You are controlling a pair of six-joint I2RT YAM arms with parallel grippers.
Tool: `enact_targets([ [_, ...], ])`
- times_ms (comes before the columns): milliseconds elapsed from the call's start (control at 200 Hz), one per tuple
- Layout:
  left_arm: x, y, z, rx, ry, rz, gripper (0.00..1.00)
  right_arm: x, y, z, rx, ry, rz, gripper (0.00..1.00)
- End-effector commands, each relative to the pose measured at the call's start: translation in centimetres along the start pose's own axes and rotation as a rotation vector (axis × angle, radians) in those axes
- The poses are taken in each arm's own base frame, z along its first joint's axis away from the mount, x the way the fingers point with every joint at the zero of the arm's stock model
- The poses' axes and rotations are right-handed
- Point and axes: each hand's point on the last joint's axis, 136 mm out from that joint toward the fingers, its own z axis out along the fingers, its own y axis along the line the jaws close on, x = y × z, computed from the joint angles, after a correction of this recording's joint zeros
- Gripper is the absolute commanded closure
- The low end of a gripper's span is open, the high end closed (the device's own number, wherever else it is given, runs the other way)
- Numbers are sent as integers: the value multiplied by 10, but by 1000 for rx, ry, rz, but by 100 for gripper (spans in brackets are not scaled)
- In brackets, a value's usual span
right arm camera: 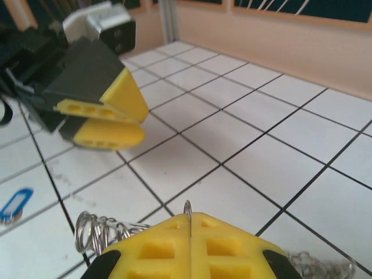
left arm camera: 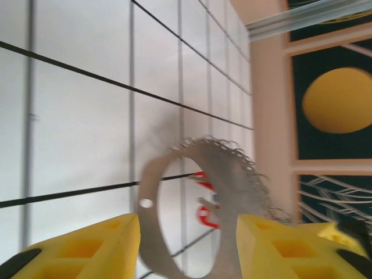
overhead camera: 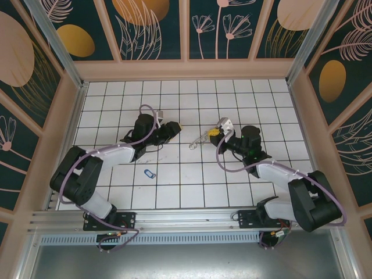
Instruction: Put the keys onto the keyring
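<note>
The keyring [left arm camera: 232, 174] is a grey loop with a toothed, coiled rim, and it is blurred in the left wrist view. Red keys [left arm camera: 204, 216] show through its hole. My right gripper [right arm camera: 190, 218] is shut on the thin wire of the keyring [right arm camera: 93, 229], with coils sticking out on both sides. From above, the right gripper [overhead camera: 212, 133] holds the keyring [overhead camera: 199, 140] well above the floor. My left gripper [left arm camera: 187, 232] is open, and the loop sits a little ahead of its yellow fingers, apart from them. A blue key [overhead camera: 148, 173] lies alone on the tiles.
The left gripper [overhead camera: 176, 127] faces the right one across about one tile, and it appears as the left gripper [right arm camera: 125, 116] in the right wrist view. The blue key [right arm camera: 11, 200] lies near the left arm. Patterned walls [overhead camera: 186, 35] enclose the white tiled floor [overhead camera: 186, 99].
</note>
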Motion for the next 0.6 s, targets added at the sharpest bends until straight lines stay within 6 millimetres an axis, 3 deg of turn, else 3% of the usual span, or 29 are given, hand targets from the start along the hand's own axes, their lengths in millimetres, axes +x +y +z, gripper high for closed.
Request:
enact_targets([
  [0,-13,13,-21,-141,-71,199,52,-6,17,-6,-121,49,-127,100],
  [140,-23,-36,-36,8,-126,453,58,-8,33,-9,-219,50,-214,100],
  [250,-4,-85,-47,254,-100,745,61,0,46,-7,-284,104,-294,100],
  [335,23,-103,-58,424,-53,993,62,2,49,-6,-304,133,-327,100],
  [440,57,-100,-61,566,52,1253,65,-3,59,-9,-359,97,-349,100],
  [596,82,-86,-40,621,232,1324,68,6,67,-7,-391,107,-365,100],
])
